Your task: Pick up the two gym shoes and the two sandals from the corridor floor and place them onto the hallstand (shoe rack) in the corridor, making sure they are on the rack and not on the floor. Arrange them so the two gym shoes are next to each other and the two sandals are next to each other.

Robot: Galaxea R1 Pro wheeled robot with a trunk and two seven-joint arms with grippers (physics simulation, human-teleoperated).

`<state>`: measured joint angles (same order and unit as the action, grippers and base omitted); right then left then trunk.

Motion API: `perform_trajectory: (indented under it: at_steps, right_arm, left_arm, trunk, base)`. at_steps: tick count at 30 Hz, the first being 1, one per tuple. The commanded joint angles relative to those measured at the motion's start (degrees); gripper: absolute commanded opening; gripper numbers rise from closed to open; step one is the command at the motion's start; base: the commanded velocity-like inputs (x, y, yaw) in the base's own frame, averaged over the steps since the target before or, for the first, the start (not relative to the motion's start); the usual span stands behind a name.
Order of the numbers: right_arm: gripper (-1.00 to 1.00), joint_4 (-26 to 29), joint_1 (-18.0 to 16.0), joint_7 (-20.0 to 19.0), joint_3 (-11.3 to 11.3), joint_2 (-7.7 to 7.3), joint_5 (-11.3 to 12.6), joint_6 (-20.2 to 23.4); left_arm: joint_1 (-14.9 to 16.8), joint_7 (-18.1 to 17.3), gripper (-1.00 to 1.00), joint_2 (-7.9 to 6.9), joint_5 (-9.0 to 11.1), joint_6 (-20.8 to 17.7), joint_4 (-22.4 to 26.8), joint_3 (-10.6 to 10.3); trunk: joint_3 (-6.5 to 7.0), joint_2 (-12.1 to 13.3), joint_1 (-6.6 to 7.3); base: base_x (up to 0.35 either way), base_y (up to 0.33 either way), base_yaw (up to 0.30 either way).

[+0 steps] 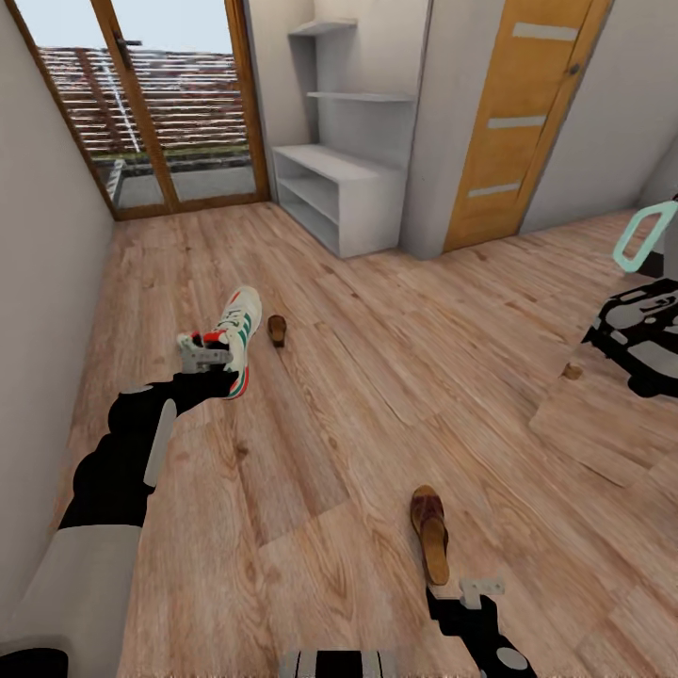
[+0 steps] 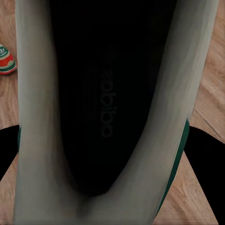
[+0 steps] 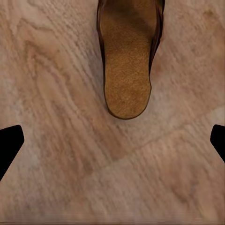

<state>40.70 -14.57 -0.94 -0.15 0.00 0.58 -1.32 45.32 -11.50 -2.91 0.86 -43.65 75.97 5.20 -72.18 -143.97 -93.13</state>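
In the head view the left gripper (image 1: 209, 356) is raised over the warm light-brown wood-plank corridor floor (image 1: 377, 377), and its jaws are clenched on a white low-top gym shoe with teal-green side stripes and orange-red patches (image 1: 238, 337), held clear of the planks with its toe pointing away from the robot. The left wrist view looks straight into that shoe's dark inside (image 2: 105, 108), with its pale rim on both sides. At the edge of the same view, a second gym shoe's orange-red and green end (image 2: 5, 60) lies on the planks.

Just beside the held shoe, a small dark-brown leather sandal (image 1: 277, 330) lies on the floor. Its partner, a dark-brown sandal with a lighter tan insole (image 1: 431, 541), lies much nearer the robot, well apart from the first. The right gripper (image 1: 468, 595) hovers close to this sandal's near end, not touching it. In the right wrist view the tan insole's rounded heel (image 3: 126, 70) lies ahead of the two dark fingertips (image 3: 9, 145), which stand wide apart with bare planks between them, so the right jaws are released.

The low white hallstand with a flat top and open shelves (image 1: 339, 193) stands against the far wall, beside a wood-framed glass door (image 1: 160, 104). An orange-brown wooden door (image 1: 518, 113) stands to its right.
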Motion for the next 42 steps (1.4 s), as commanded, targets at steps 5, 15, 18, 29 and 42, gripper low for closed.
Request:
perform_trajectory:
  at_steps: [5, 15, 18, 29, 42]
  right_arm:
    - [1.0, 0.12, -0.02, -0.08, -0.09, -0.03, -0.34, -0.27]
    - [1.0, 0.63, -0.02, 0.06, -0.29, -0.16, -0.4, -2.43]
    - [1.0, 1.89, -0.02, 0.06, -0.29, -0.14, -0.4, -5.75]
    - [1.0, 4.07, -0.02, 0.14, -0.41, -0.15, -0.4, -7.1]
    - [1.0, 3.5, -0.02, 0.15, -0.56, -0.17, 0.19, -7.11]
  left_arm:
    - [0.03, -0.19, -1.0, 0.01, 0.07, -0.36, 0.13, 0.09]
    - [0.04, -0.19, -1.0, 0.01, 0.18, -0.38, 0.14, 0.0]
    - [0.04, -0.19, -1.0, 0.01, 0.19, -0.38, 0.14, -0.01]
    - [0.03, -0.19, -1.0, 0.01, 0.11, -0.38, 0.14, 0.08]
    - [0.04, -0.19, -1.0, 0.09, 0.02, -0.38, 0.3, 0.07]
  trunk:
    - [-1.12, -0.08, -0.09]
    - [-1.14, -0.08, -0.09]
    - [-1.14, -0.08, -0.09]
    - [-1.14, -0.08, -0.09]
    - [-2.88, -0.14, -0.22]
  base:
    - [0.0, 0.0, 0.0]
    - [0.0, 0.0, 0.0]
    - [0.0, 0.0, 0.0]
    - [0.0, 0.0, 0.0]
    - [0.0, 0.0, 0.0]
